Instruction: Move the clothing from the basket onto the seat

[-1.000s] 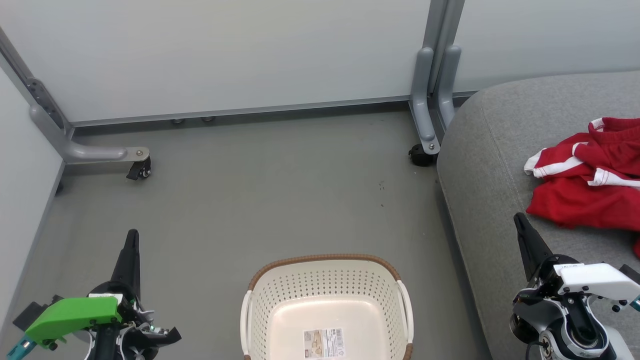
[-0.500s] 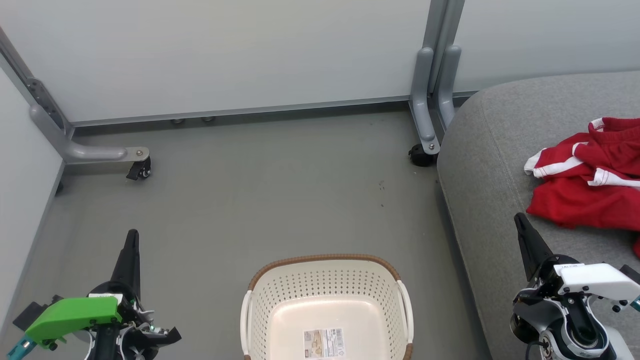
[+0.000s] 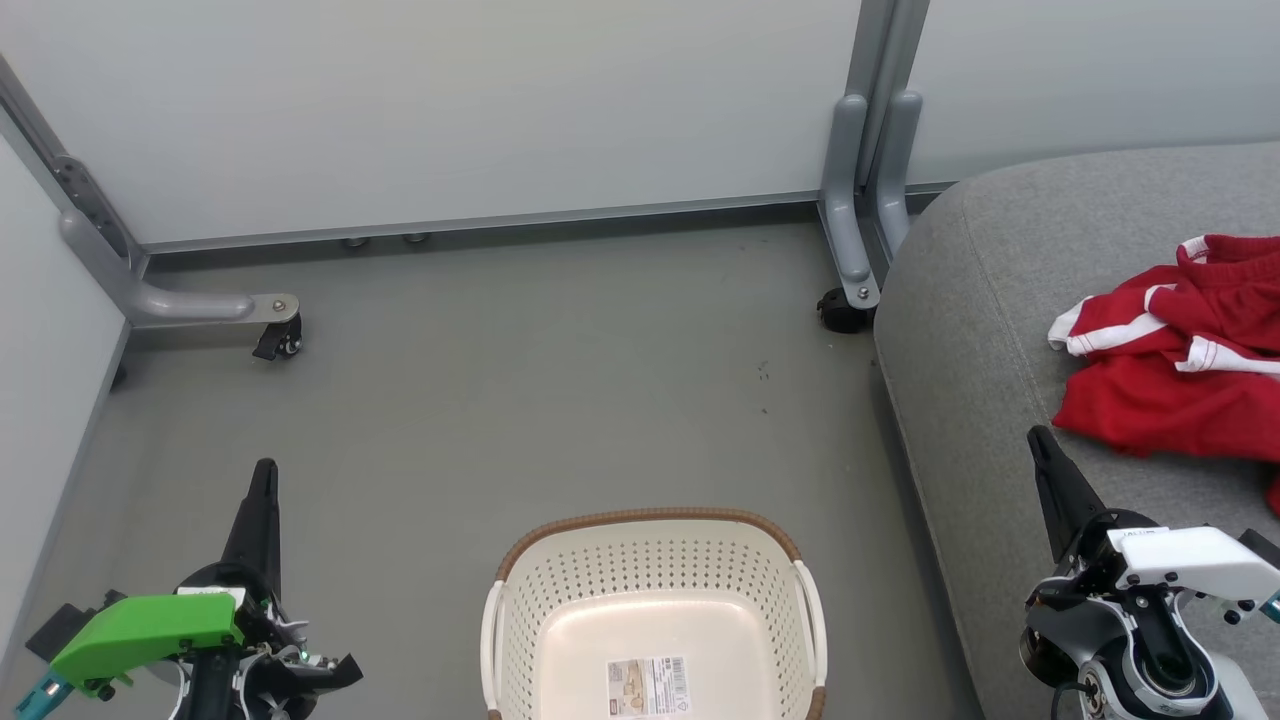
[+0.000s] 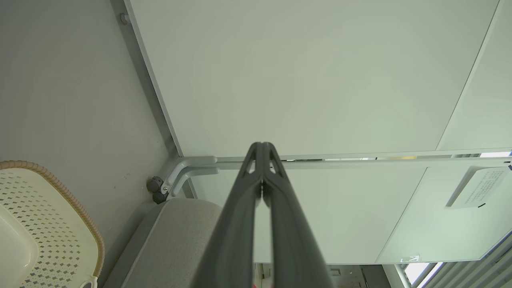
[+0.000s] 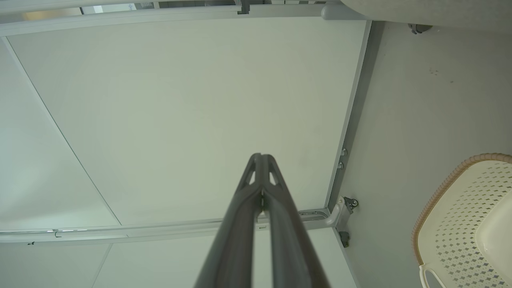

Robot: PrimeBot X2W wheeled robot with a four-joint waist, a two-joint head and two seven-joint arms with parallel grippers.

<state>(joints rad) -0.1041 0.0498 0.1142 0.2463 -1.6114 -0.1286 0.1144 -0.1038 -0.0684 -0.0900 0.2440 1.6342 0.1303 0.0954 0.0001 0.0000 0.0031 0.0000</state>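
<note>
The red clothing with white trim lies bunched on the grey seat at the right. The cream basket with a brown rim stands on the floor at the bottom centre, holding nothing but the paper label on its bottom; its corner also shows as the basket and the basket in the wrist views. My left gripper is shut at the lower left, left of the basket. My right gripper is shut over the seat's front part, just left of the clothing. Both hold nothing, fingertips pressed together.
Pale partition panels close off the back and left. Their grey metal feet with castors stand on the grey floor. The seat's rounded corner shows left of my left fingers in the left wrist view.
</note>
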